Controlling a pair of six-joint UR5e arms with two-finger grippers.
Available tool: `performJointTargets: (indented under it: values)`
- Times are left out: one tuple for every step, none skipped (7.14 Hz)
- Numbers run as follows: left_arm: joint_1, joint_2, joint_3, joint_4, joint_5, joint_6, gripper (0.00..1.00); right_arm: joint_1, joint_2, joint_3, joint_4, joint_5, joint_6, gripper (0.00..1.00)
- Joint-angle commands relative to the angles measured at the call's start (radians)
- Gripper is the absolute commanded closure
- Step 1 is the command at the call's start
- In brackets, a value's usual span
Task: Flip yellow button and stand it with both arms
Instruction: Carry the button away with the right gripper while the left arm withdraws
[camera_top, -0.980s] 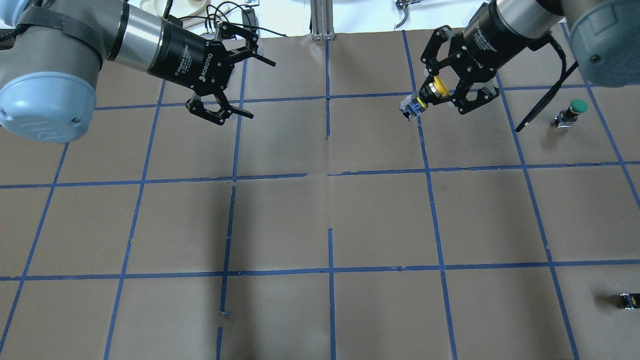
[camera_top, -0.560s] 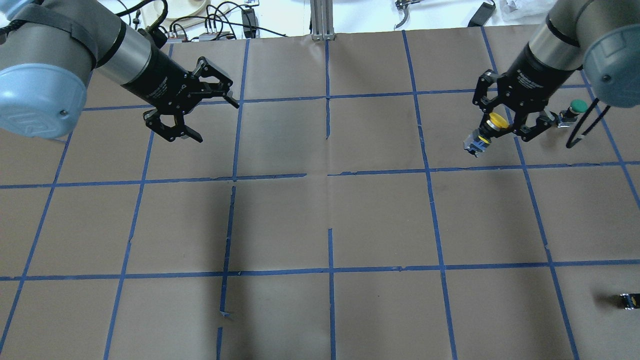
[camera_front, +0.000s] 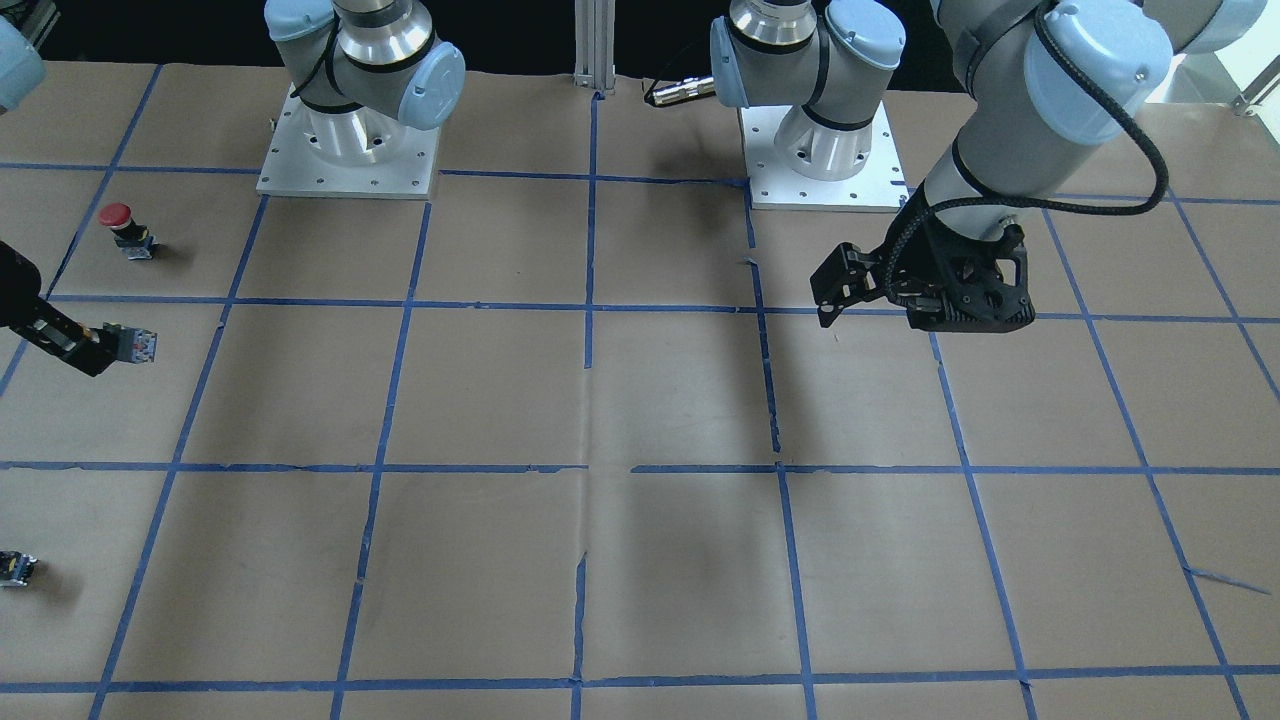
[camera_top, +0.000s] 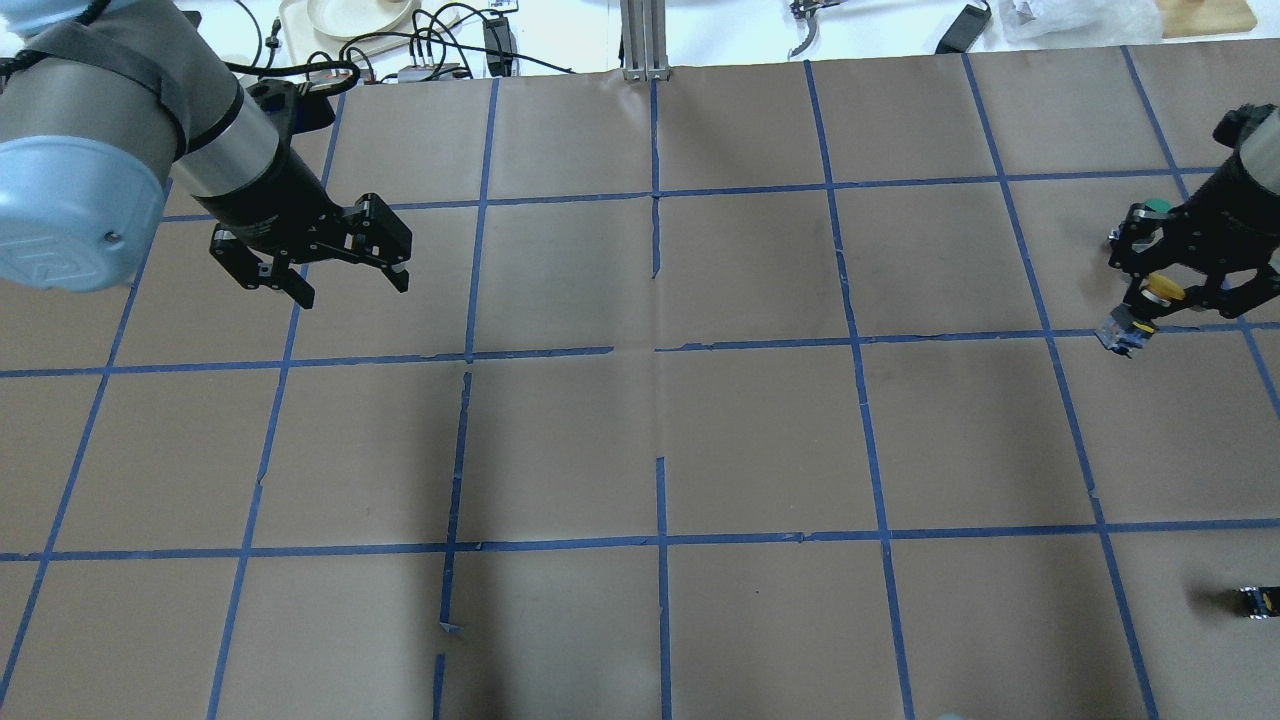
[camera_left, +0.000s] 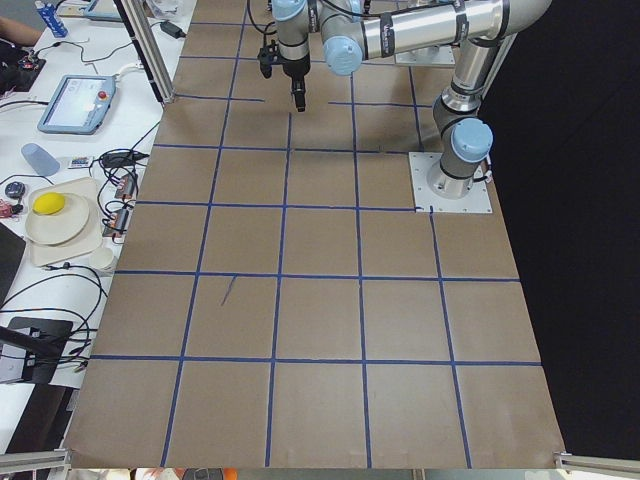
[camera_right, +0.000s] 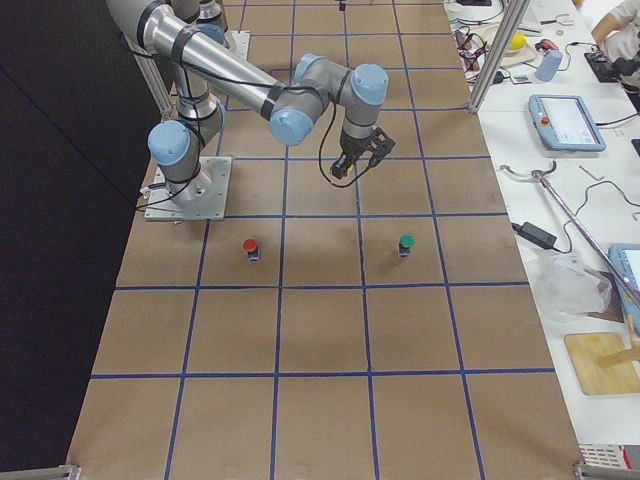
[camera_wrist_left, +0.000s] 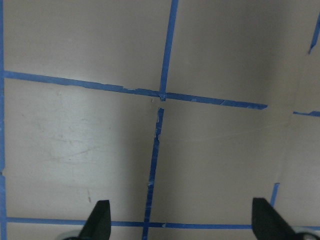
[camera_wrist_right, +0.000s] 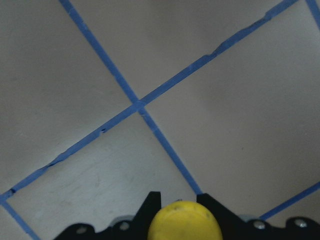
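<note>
Grip: right gripper (camera_top: 1163, 291) was clamped on the cap of the yellow button (camera_top: 1124, 333). The button's body stuck out past the fingertips, tilted and off the table (camera_top: 760, 430). Right wrist view had only the yellow cap between the pads, with the paper well below. Holding by the cap left the block end free, so my read was it could go down base-first and stand cap-up, like the green button (camera_top: 1158, 208) just beside the gripper in the overhead. That neighbour was the knock risk. Left gripper (camera_top: 350, 285) was spread wide and empty over the opposite end of the table, well apart, probably parked so it wouldn't crowd the placement. Small black block (camera_top: 1258, 600) sat at the right edge, well away from both.
</note>
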Motion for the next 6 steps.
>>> performJointTargets:
  values:
    - [0.002,0.097,-0.012,-0.12,0.059,0.029,0.0,-0.124,0.102,0.039,-0.132,-0.018,-0.157,0.91]
    - [0.032,0.118,-0.019,-0.136,0.106,0.026,0.0,-0.148,0.151,0.047,-0.243,-0.021,-0.259,0.91]
    - [0.041,0.112,-0.027,-0.127,0.118,0.021,0.0,-0.151,0.162,0.049,-0.266,-0.021,-0.307,0.9]
    - [0.038,0.122,-0.048,-0.133,0.118,0.015,0.0,-0.151,0.158,0.052,-0.252,-0.03,-0.319,0.92]
    - [0.035,0.144,-0.087,-0.127,0.12,0.013,0.0,-0.151,0.156,0.09,-0.272,-0.087,-0.3,1.0]
    - [0.035,0.184,-0.105,-0.127,0.126,0.015,0.0,-0.149,0.144,0.148,-0.363,-0.113,-0.215,1.0]
